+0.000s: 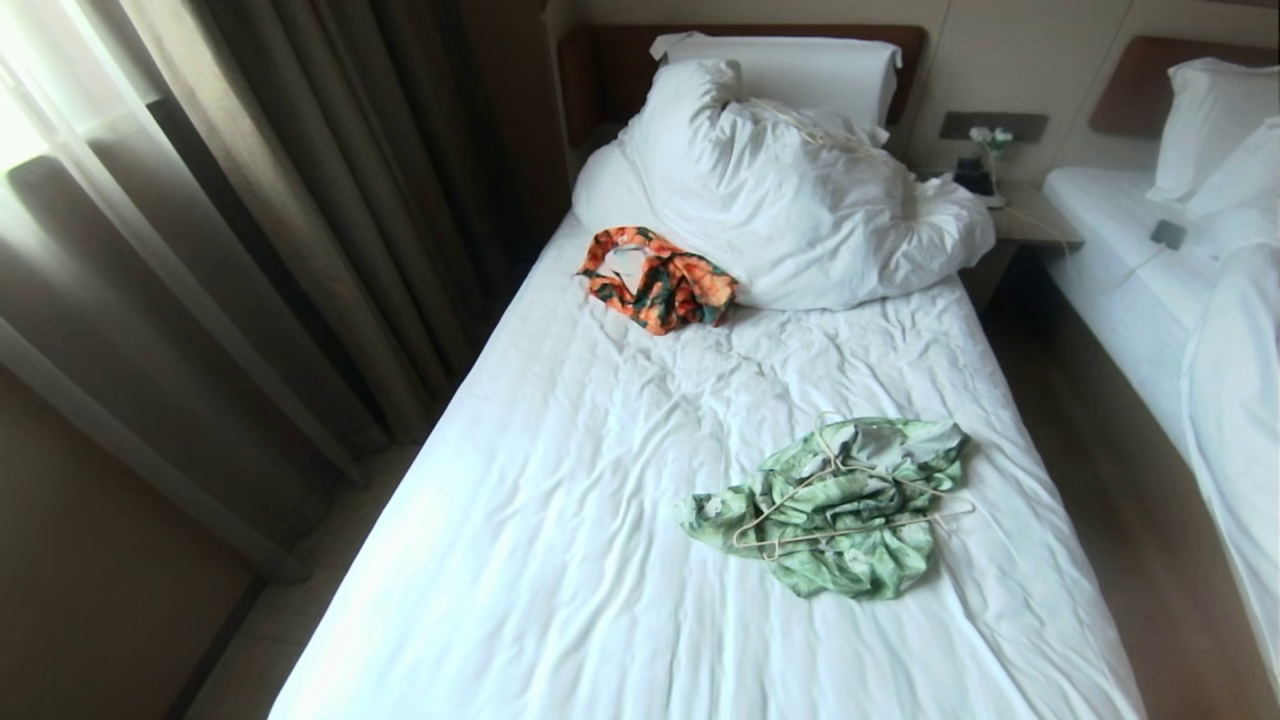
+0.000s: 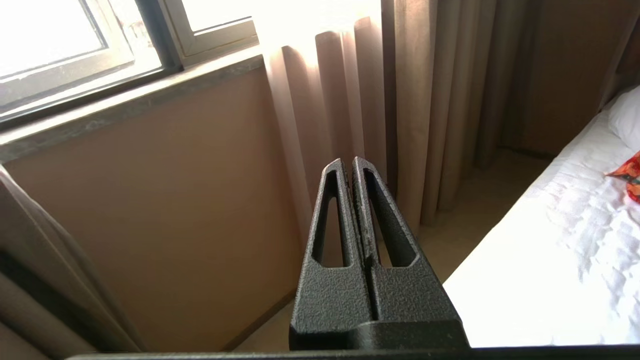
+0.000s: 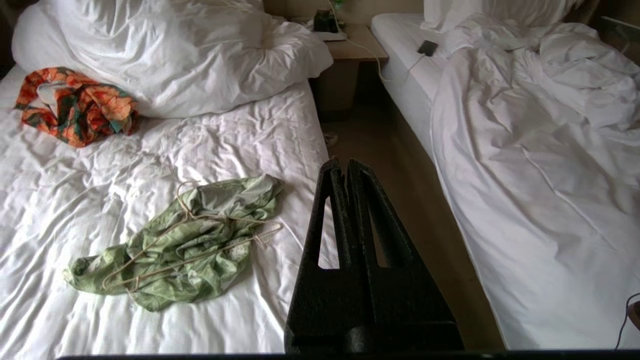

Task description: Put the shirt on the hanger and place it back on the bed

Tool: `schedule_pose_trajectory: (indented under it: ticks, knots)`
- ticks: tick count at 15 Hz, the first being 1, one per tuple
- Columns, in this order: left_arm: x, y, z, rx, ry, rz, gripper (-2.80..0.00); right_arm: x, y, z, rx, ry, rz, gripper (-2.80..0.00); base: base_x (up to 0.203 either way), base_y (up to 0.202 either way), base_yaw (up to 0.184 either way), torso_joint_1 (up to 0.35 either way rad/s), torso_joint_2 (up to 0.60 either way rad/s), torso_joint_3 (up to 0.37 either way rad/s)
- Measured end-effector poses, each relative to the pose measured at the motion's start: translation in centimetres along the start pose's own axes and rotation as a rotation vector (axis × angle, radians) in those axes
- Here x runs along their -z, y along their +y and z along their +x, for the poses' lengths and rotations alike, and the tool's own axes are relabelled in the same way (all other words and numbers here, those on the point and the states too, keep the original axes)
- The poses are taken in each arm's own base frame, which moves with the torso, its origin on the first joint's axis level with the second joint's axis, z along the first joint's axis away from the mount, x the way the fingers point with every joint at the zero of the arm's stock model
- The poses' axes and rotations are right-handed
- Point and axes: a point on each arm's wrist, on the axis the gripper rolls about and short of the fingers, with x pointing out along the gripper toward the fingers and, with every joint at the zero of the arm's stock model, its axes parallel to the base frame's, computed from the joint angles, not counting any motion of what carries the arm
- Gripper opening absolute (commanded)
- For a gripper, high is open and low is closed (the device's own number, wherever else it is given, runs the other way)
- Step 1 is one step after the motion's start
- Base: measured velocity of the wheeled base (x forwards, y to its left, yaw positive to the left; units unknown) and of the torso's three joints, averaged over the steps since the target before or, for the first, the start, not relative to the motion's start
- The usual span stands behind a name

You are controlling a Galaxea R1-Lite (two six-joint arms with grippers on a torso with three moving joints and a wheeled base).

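Head view: hanger (image 1: 850, 500) lies atop crumpled shirt (image 1: 840, 530), no readable writing

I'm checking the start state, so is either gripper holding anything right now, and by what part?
Nothing is held. The left gripper and right gripper are both shut and empty; the hanger lies on the shirt on the bed.

The right gripper (image 3: 345, 167) has its two black fingers pressed together and holds nothing; it hangs above the edge of the bed (image 3: 280, 135), over the floor strip (image 3: 415, 200) between the two beds. On the wrinkled sheet lies the green shirt (image 3: 200, 260), crumpled, and the hanger (image 3: 192, 255) rests on top of it. An orange patterned garment (image 3: 75, 105) lies near the white duvet (image 3: 175, 50). A nightstand (image 3: 357, 47) stands between this bed and the other bed (image 3: 540, 175).
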Motion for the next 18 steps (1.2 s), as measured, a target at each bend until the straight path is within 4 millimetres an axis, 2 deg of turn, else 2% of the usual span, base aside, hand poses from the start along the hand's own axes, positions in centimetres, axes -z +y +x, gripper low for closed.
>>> schedule_pose_trajectory:
  ticks: [4, 7, 11, 18]
  knots:
    - [3.9, 0.7, -1.8, 0.043, 0.049, 0.064, -2.80, 5.2, 0.3, -0.7, -0.108, 0.044, -0.042, -2.80, 0.000, 0.000, 0.000, 0.000, 0.00, 0.000]
    - [5.0, 0.5, -2.2, 0.117, 0.041, 0.106, -2.80, 9.1, 0.7, -0.5, -0.188, 0.066, -0.042, -2.80, 0.000, 0.000, 0.000, 0.000, 0.00, 0.000]
    - [6.7, 0.1, -2.7, 0.228, 0.055, 0.142, -2.80, 11.8, 1.2, 0.5, -0.235, 0.025, -0.032, -2.80, 0.000, 0.000, 0.000, 0.000, 0.00, 0.000]
    - [10.8, -0.2, -4.5, 0.570, 0.145, 0.073, -2.80, 16.1, 2.0, 1.8, -0.292, 0.075, -0.033, -2.80, 0.000, 0.000, 0.000, 0.000, 0.00, 0.000]
